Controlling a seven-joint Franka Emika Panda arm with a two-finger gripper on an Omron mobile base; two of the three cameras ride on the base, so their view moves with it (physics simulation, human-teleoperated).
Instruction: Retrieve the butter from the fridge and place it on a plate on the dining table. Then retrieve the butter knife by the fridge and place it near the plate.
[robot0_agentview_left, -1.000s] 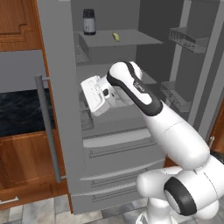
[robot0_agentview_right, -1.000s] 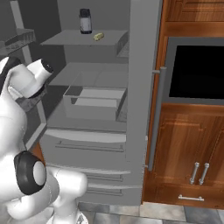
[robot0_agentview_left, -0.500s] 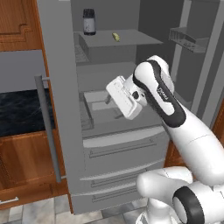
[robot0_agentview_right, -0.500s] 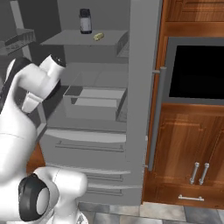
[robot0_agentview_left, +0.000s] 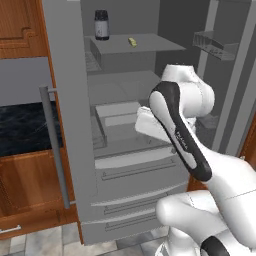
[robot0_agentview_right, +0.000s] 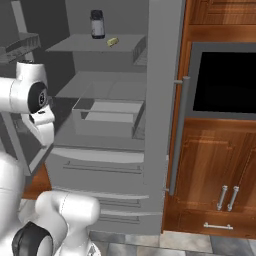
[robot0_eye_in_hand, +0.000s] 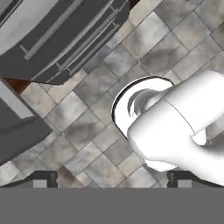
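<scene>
Fridge open, butter on its top shelf.
Fridge (robot0_agentview_left: 70, 125) doors stand wide; butter (robot0_agentview_left: 132, 42) lies on the upper shelf, just beside a dark jar (robot0_agentview_left: 101, 24). Gripper (robot0_eye_in_hand: 111, 178) points down at the tiled floor (robot0_eye_in_hand: 78, 127), jaws spread wide, holding nothing.

The open fridge (robot0_agentview_left: 125, 115) is faced closely from left and right behind the arm; its shelves are shared. The tiled floor (robot0_eye_in_hand: 87, 118) is looked down upon by the hand view.
</scene>
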